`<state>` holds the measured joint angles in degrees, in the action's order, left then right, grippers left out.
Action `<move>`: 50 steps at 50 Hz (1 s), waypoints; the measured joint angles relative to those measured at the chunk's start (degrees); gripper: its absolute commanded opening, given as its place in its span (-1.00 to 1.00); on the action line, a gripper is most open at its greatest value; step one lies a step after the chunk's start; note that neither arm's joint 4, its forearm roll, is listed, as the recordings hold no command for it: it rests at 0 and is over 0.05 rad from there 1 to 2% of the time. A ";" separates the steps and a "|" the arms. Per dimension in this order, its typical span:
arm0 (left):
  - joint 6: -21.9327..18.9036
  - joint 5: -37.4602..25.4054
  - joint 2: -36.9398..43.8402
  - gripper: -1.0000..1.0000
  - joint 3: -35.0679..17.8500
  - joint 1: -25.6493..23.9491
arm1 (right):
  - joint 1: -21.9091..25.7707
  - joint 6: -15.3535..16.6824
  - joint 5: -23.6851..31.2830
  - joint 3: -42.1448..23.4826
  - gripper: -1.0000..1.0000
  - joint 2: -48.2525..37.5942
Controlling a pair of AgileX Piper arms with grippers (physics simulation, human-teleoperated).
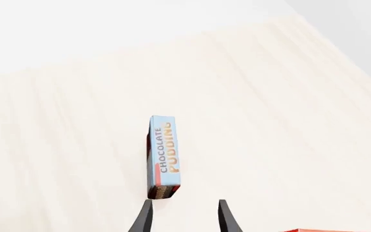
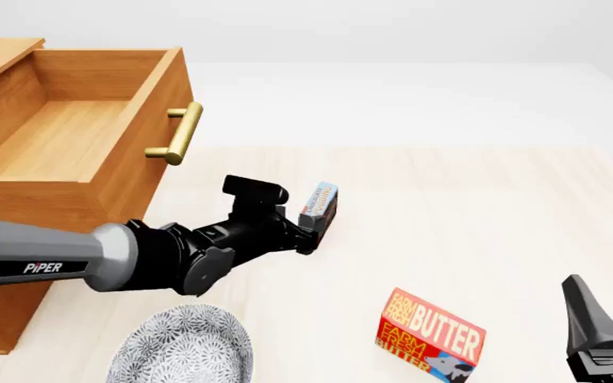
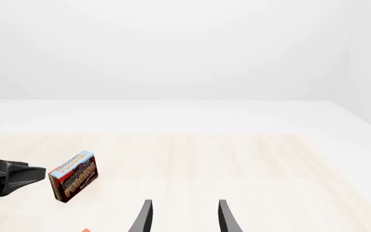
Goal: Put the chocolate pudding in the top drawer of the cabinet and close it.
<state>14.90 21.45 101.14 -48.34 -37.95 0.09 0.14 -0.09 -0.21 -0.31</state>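
Left tool (image 2: 312, 231) reaches low across the table — fingers apart — just short of the chocolate pudding (image 2: 319, 205).

Left gripper (image 2: 312, 231) extended forward, fingers apart; right gripper (image 3: 184, 217) likewise spread.

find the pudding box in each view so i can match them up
Left wrist view: pudding box at centre, just ahead of the open left gripper, not gripped.
Front view: pudding box at mid-picture, at the left gripper.
Right wrist view: pudding box at lower left, left gripper beside it.
Shared landmark: the left gripper itself.
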 measured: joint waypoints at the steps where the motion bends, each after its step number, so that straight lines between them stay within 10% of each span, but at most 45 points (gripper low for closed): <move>1: -0.07 -0.07 0.20 1.00 -0.17 0.05 | 0.00 0.00 0.00 0.00 1.00 0.00; 50: -1.22 0.43 7.32 1.00 -3.62 2.59 | 0.00 0.00 0.00 0.00 1.00 0.00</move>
<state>13.68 21.88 108.47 -51.95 -35.36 0.09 0.14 -0.09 -0.21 -0.31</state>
